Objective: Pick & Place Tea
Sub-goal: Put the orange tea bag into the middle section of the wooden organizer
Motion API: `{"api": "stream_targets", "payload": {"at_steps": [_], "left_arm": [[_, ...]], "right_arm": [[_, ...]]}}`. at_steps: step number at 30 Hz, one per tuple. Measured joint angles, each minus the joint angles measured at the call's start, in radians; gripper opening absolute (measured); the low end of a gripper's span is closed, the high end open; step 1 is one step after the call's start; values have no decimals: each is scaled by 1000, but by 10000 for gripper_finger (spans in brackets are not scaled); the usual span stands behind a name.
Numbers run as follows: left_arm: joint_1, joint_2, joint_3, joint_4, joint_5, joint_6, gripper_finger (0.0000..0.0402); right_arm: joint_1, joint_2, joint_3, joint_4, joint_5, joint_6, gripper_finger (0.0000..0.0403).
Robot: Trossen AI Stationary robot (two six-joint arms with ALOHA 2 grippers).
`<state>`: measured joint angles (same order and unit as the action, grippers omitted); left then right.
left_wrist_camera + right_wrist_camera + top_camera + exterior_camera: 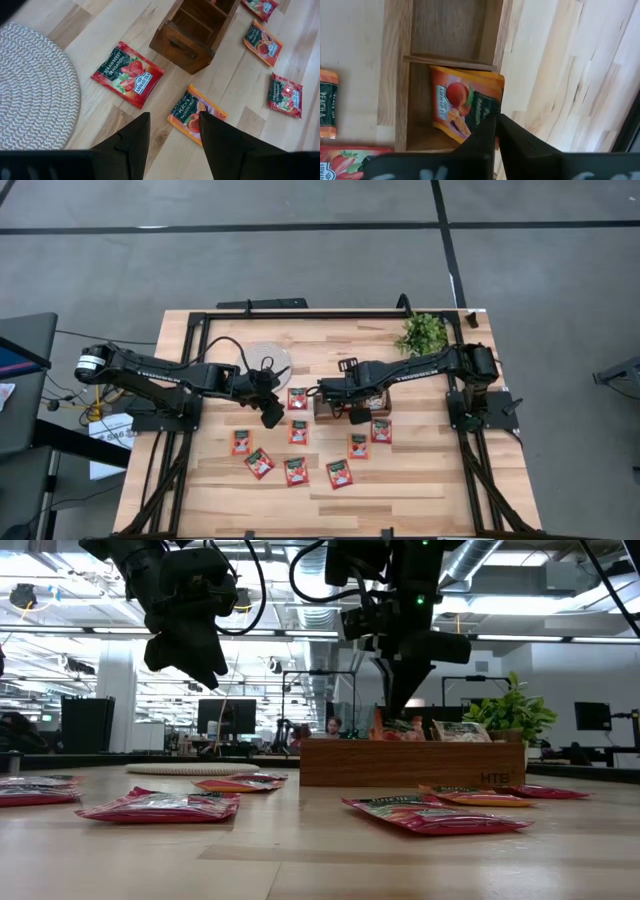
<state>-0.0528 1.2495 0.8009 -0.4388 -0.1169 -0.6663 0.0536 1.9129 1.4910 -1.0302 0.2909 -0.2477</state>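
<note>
The right gripper [495, 131] hangs over the wooden tray [395, 90], its jaws pressed together on the edge of an orange peach tea sachet [462, 102], which stands tilted inside one compartment of the tray; the compartment next to it shows bare wood. In the low view this gripper [400, 705] points down into the tray [410, 762], where sachet tops stick up above the rim. The left gripper [172, 132] hovers above the bench with its jaws apart and nothing between them, directly over an orange peach sachet [195, 114] lying flat on the wood. Just beside that one lies a red strawberry sachet [127, 74], near the end wall of the tray [182, 45]. A round woven mat [32, 90] lies on the other side of the strawberry sachet, well clear of the tray. Past the tray, three more sachets [264, 42] lie flat in a loose line. From above, the left gripper [270, 413] sits between the mat [262, 358] and the tray [345, 405], and the right gripper [352, 410] is over the tray itself. Several red sachets [296, 471] are scattered flat across the bench [420, 490] in front of both arms, each apart from the others. A small green plant [422, 334] stands near the far right corner of the bench.
</note>
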Motion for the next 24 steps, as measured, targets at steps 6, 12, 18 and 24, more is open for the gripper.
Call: {"api": "stream_targets", "payload": {"at_steps": [6, 12, 18, 24], "left_arm": [[0, 0, 0, 0, 0, 0, 161], [0, 0, 0, 0, 0, 0, 161], [0, 0, 0, 0, 0, 0, 161], [0, 0, 0, 0, 0, 0, 161]], "right_arm": [[-4, 0, 0, -1, 0, -16, 61], [-3, -4, 0, -20, 18, -7, 88], [24, -12, 78, -138, 21, 41, 83], [88, -13, 157, -217, -187, 64, 82]]}}
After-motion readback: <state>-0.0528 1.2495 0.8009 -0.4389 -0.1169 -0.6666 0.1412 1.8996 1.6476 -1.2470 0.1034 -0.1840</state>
